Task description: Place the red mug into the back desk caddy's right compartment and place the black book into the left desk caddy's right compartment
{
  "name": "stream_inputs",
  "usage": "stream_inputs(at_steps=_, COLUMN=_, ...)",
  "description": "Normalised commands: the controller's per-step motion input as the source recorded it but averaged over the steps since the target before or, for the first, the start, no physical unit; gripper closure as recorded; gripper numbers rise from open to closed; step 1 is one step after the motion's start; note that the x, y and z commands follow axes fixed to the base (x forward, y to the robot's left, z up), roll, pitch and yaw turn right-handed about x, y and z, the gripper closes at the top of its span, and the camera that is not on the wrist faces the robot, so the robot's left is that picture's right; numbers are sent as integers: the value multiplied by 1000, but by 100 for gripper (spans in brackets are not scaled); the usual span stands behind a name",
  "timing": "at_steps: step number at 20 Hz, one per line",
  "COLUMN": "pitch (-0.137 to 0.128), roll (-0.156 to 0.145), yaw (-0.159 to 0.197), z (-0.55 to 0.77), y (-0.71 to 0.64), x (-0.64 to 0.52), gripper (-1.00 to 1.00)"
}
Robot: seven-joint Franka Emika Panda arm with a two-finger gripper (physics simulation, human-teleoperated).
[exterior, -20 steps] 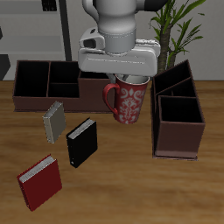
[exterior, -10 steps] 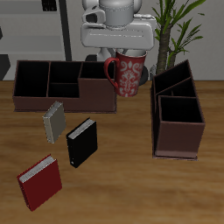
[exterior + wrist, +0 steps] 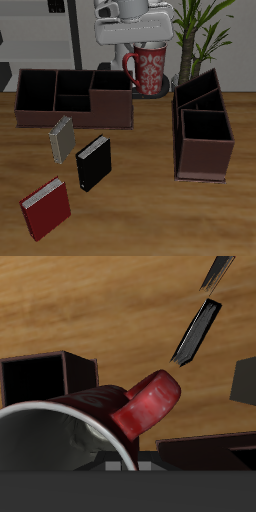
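The red mug (image 3: 150, 70) hangs upright in the air, held by its rim under the gripper (image 3: 146, 44), with its handle (image 3: 129, 66) pointing toward the back desk caddy (image 3: 74, 97). The fingers are closed on the mug's rim; the wrist view shows the white inside (image 3: 60, 441) and the handle (image 3: 148, 406) directly below the camera. The upright hold keeps the mug's base level for lowering into a cell. The mug is above and just beside the end of the back desk caddy, clear of its walls. The nearest end cell (image 3: 112, 95) is open at the top and holds nothing, so there is room to descend.

The black book (image 3: 93, 163) stands upright on the table (image 3: 140, 210), near the front, between the grey-beige book (image 3: 62, 138) and the red book (image 3: 47, 208), apart from both. The left desk caddy (image 3: 204, 128) stands well apart, its near square cell (image 3: 206, 136) unobstructed.
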Motion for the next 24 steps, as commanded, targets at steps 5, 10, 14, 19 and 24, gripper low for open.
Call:
stream_inputs(at_steps=5, pitch=-27, roll=6, yaw=0, z=37, y=-118, x=-467, gripper=100)
stream_inputs(at_steps=10, pitch=-60, roll=3, yaw=0, z=7, y=-83, x=-535, gripper=100)
stream_inputs(at_steps=14, pitch=-62, roll=9, yaw=-28, z=-60, y=-94, x=-503, gripper=100)
stream_inputs(at_steps=19, pitch=-36, roll=21, yaw=-38, z=-24, y=-176, x=-406, gripper=100)
stream_inputs(at_steps=24, pitch=-27, roll=-2, yaw=-14, z=-26, y=-267, x=-354, gripper=100)
